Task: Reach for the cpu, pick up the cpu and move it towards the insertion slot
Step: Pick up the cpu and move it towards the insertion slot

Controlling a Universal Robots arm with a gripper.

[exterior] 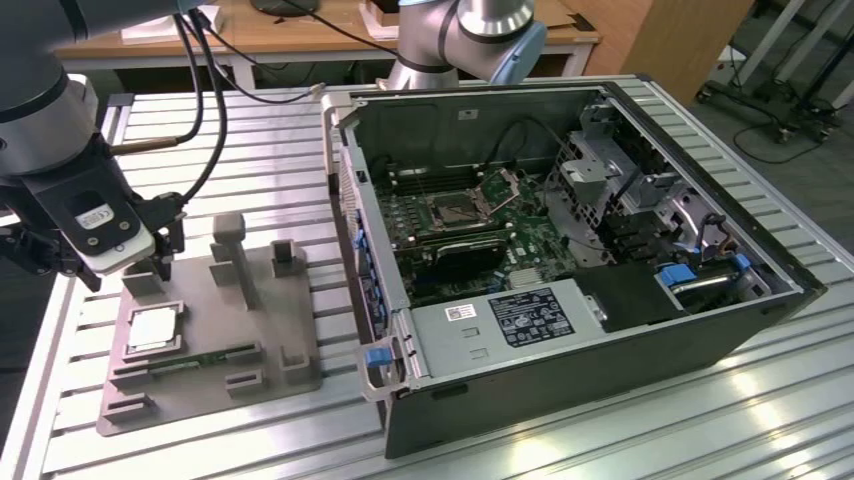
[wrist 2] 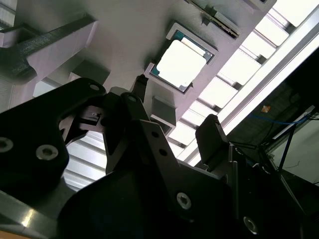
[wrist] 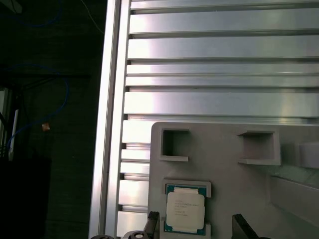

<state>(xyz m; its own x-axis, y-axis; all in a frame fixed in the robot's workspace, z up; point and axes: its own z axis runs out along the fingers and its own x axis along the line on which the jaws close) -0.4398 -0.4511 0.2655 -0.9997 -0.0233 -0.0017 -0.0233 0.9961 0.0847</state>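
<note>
Jaws: wide apart, empty.
Cpu: flat silver-topped square chip (wrist: pixel 185 210), recessed in grey plastic tray (wrist: pixel 229 184).
Advice: straddle squarely, descend level.

one cpu (exterior: pixel 154 328), one tray (exterior: pixel 200 280), one case (exterior: pixel 534 398)

The arm (exterior: pixel 40 110) is built of thick grey cylindrical segments. One joint (exterior: pixel 497 35) is silvery with a pale blue cap. Black cables (exterior: pixel 200 110) run along it. The wrist housing (exterior: pixel 118 250) is pale, with a dark panel bearing a white label (exterior: pixel 96 217). The tool (wrist 2: pixel 177 112) is matt black, made of angular plates and links with two slim fingers (wrist 2: pixel 213 137), and round silver screws (wrist 2: pixel 47 152) are set in its links.
</note>
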